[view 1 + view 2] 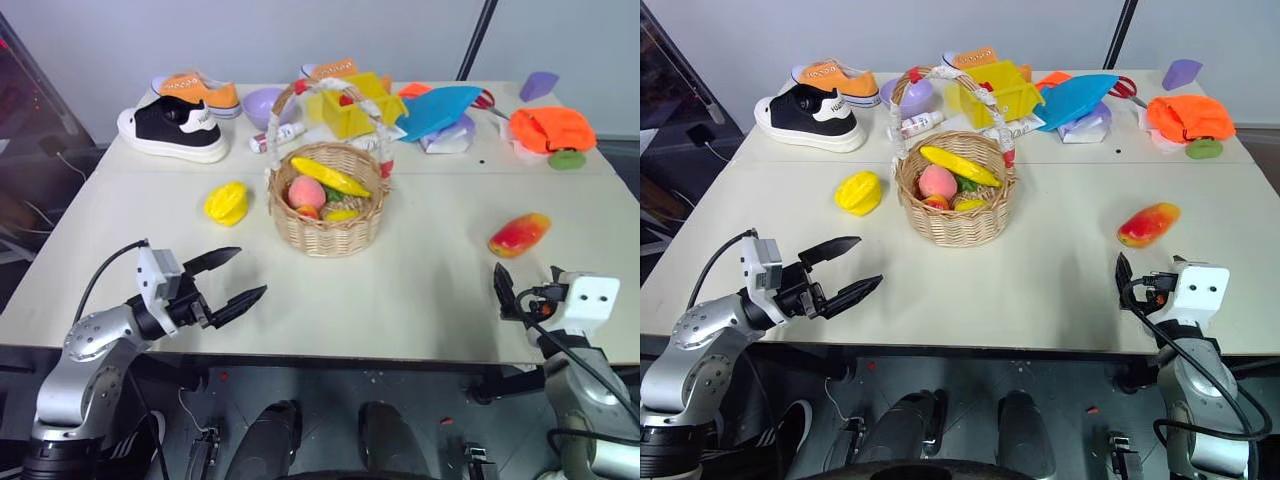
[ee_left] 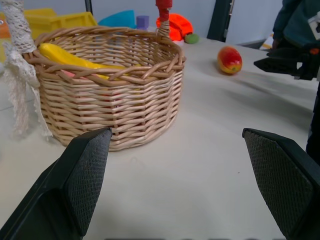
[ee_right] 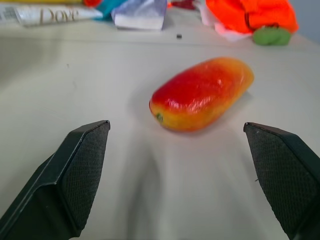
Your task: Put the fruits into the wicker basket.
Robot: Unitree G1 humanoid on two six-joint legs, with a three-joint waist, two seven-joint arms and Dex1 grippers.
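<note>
A red-and-yellow mango (image 1: 519,234) lies on the cream table (image 1: 420,290), on the robot's right side, well apart from the basket (image 1: 329,215) at the table's middle. Its long axis runs on a slant: the redder end points toward the robot and toward the basket, the yellower end points away and to the right. The right gripper (image 3: 182,175) sits just on the robot's side of the mango, held level and aimed straight at it, with both fingers spread wide and nothing between them. From the wrist, the mango lies dead ahead, centred in the gap, turned partly across the line of approach. This arm is clearly the nearer one to it.

A ridged yellow star fruit (image 1: 226,203) rests just left of the basket, not touching it. The left gripper (image 1: 225,279) hovers at the table's near edge, fingers also wide apart and empty, pointing forward and toward the basket. The star fruit lies ahead and slightly to its left, so this arm is the closer one for it.

The basket already holds a banana (image 1: 329,176), a peach (image 1: 306,191) and other small fruits. Beyond it are shoes (image 1: 172,128), a yellow bin (image 1: 357,105) and an orange cloth (image 1: 550,127).
</note>
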